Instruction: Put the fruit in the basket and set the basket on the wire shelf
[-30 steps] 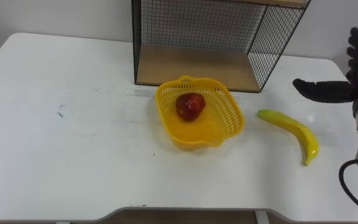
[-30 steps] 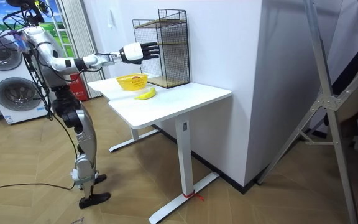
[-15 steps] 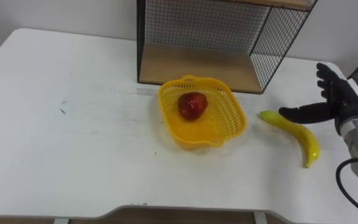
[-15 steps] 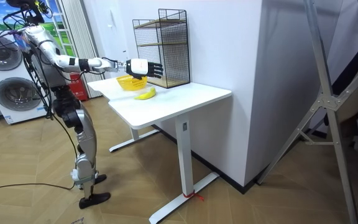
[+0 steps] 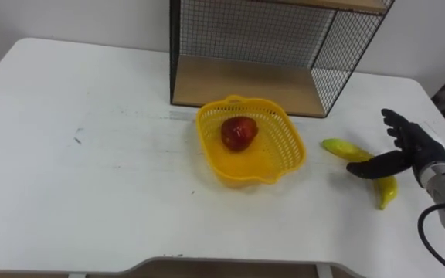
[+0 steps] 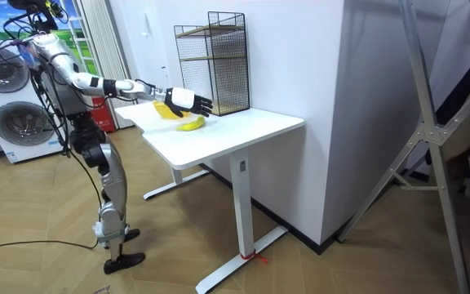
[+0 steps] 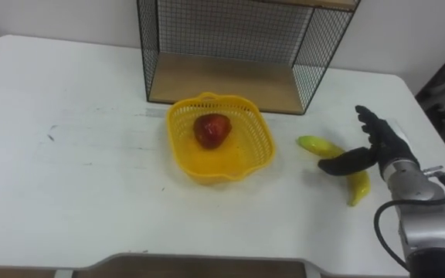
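Note:
A yellow plastic basket sits mid-table with a red apple inside it. To its right a yellow banana lies on the white table. My right hand hovers over the banana's middle, open, thumb reaching across the fruit and fingers spread; it covers part of the banana. In the room view the right hand is low above the banana. The black wire shelf with a wooden floor stands just behind the basket.
The white table has wide bare room left of the basket. Its right edge lies close beyond the banana. In the room view washing machines stand behind the robot, which stands at the table's long front side.
My right hand has come down from beside the shelf to just over the banana, thumb now across it. Basket, apple and banana have not moved.

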You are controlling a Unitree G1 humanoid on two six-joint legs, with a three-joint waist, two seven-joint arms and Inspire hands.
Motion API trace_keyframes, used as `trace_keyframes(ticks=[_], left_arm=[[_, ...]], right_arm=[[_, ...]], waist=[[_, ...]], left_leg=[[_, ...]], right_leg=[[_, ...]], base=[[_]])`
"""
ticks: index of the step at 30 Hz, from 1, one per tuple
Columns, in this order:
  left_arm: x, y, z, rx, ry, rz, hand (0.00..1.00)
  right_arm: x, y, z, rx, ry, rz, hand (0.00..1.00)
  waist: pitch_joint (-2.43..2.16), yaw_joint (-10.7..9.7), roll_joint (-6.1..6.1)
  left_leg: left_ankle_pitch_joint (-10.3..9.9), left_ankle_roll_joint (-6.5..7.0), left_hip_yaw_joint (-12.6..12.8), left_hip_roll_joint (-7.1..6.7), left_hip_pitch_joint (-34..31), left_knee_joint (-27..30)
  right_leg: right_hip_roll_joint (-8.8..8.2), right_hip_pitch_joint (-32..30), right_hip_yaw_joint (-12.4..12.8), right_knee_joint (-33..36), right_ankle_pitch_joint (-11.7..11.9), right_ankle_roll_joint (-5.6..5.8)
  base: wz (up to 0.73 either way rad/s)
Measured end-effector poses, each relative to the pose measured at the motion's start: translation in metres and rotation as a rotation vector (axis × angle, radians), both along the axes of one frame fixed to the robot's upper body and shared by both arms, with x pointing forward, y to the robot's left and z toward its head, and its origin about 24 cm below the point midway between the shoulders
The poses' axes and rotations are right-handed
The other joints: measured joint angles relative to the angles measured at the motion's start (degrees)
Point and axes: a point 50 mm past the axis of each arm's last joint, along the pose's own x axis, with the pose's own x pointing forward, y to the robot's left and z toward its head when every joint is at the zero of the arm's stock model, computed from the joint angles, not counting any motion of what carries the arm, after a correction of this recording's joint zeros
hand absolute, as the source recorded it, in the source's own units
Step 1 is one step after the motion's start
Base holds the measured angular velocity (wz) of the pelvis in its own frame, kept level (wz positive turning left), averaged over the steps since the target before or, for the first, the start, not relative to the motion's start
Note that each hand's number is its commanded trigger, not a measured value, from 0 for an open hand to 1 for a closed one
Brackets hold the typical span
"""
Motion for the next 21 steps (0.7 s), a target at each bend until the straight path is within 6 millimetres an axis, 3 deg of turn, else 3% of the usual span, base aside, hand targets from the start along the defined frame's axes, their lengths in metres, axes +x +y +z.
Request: trace_keyframes(ticks=[7, 21], left_arm=[[-0.002, 0.000, 0.000, 0.000, 0.004, 0.001, 0.00], [-0.004, 0.000, 0.000, 0.000, 0.011, 0.002, 0.00]], right_arm=[[-0.010, -0.007, -0.017, 0.020, 0.078, -0.039, 0.00], [-0.023, -0.015, -0.035, 0.024, 0.148, -0.070, 0.00]], waist=[[-0.24, 0.1, 0.74], [-0.20, 1.0, 0.89]], left_leg=[[0.0, 0.00, -0.8, -0.38, 0.2, 0.1], [0.1, -0.05, -2.0, -0.49, 1.2, 0.1]], right_leg=[[-0.06, 1.0, -0.5, -0.8, 0.0, 0.00], [-0.10, 2.5, -1.4, -0.9, 0.0, 0.00]], base=[[0.05], [0.04]])
